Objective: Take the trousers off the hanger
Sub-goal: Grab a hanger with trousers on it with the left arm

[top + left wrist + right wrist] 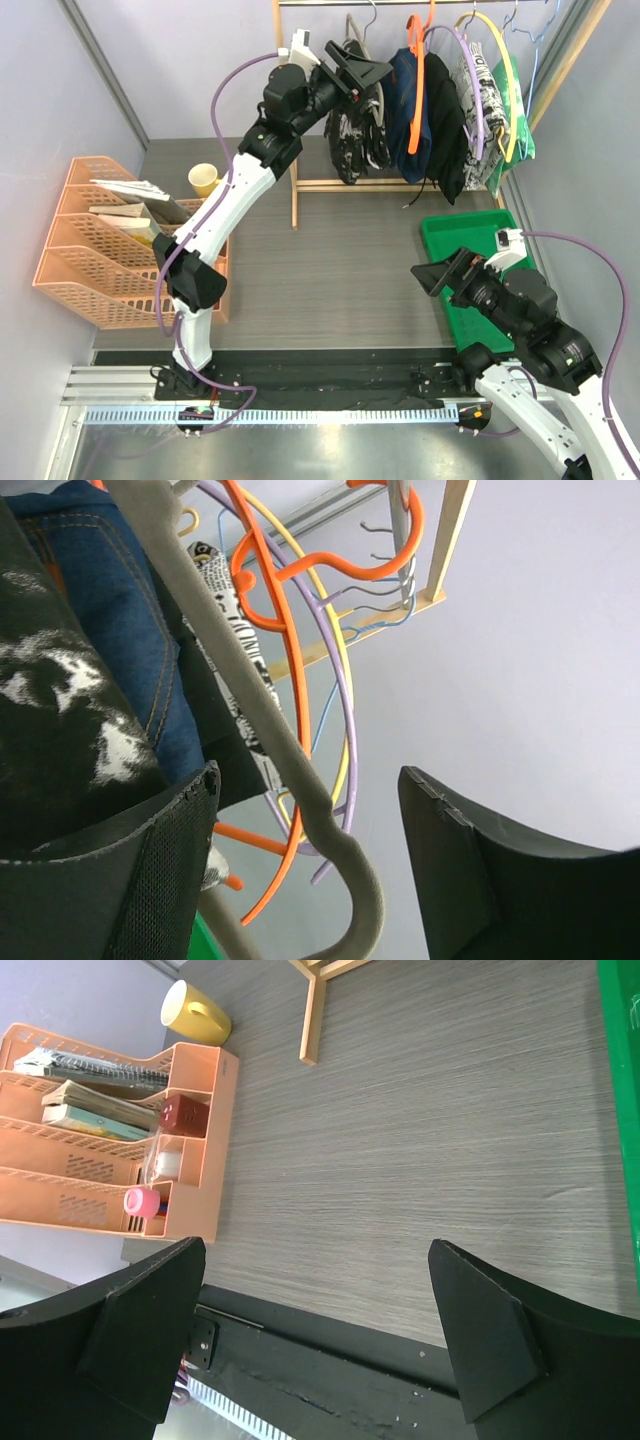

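Note:
Several trousers hang on hangers from a wooden rack: black-and-white marbled (350, 140), navy denim (405, 105), plain black (447, 135), newspaper-print (482, 95) and green mottled (522, 135). My left gripper (362, 68) is raised to the leftmost hanger. In the left wrist view the left gripper (310, 870) is open, with the grey hanger (325, 815) passing between its fingers without touching either one. The marbled trousers (60, 730) lie against the left finger (150, 880). My right gripper (448, 270) hovers well above the table, open and empty (315, 1330).
A green tray (450, 225) lies on the table under the rack's right end. An orange desk organiser (90, 260) and a yellow cup (203, 179) stand at the left. The rack's wooden leg (293, 190) reaches the table. Orange (270, 610), purple and yellow hangers crowd behind the grey one.

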You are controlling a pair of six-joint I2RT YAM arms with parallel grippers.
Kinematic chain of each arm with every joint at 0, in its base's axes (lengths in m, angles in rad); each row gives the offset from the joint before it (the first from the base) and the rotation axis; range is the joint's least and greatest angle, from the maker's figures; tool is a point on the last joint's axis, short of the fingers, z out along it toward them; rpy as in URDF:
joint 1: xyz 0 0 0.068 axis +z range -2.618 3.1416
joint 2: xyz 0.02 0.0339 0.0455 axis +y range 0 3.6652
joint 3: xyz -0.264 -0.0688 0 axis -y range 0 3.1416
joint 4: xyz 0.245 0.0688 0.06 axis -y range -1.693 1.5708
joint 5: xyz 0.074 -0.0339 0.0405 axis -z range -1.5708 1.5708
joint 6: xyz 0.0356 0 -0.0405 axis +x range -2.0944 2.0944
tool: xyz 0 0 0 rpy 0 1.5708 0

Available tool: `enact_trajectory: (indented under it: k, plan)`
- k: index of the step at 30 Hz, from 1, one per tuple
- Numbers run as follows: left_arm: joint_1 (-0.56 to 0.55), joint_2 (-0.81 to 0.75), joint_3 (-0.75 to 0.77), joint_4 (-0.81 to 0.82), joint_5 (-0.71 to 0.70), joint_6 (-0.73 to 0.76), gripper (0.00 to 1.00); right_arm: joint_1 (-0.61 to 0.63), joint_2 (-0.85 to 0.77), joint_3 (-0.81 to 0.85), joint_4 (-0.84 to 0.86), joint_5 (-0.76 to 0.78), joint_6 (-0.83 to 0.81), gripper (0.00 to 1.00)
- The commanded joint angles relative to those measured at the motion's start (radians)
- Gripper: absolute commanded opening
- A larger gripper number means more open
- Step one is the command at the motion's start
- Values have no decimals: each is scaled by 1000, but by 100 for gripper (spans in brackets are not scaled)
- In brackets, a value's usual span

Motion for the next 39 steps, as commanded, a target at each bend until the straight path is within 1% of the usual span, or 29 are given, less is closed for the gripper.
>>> enact_trajectory:
  k: [1,6,12,19,21,23,27,30,32,36,39]
  plan:
    - [3,10,76,100,22,-70,69,-2,-15,37,-17,29,-8,99]
    - [17,48,87,142,19,-102,58,-2,-27,42,-28,35,-5,100]
    - [40,111,171,135,42,-122,54,-1,-38,48,-42,43,-3,100]
    - [72,156,205,146,33,-162,46,-2,-41,56,-45,52,0,100]
    - [75,163,213,147,28,-164,40,-2,-39,56,-45,54,1,100]
    - [77,177,230,150,30,-165,38,-1,-38,54,-45,54,1,100]
    - [86,209,260,182,59,-174,30,-2,-35,57,-45,54,6,100]
    - [94,240,293,196,99,-199,26,-1,-36,57,-43,54,8,100]
    - [100,248,297,199,113,-211,27,-2,-38,56,-45,57,8,100]
    - [100,251,297,207,119,-210,37,-1,-31,57,-45,55,11,100]
    - [100,258,312,224,117,-223,40,-1,-27,60,-45,51,12,100]
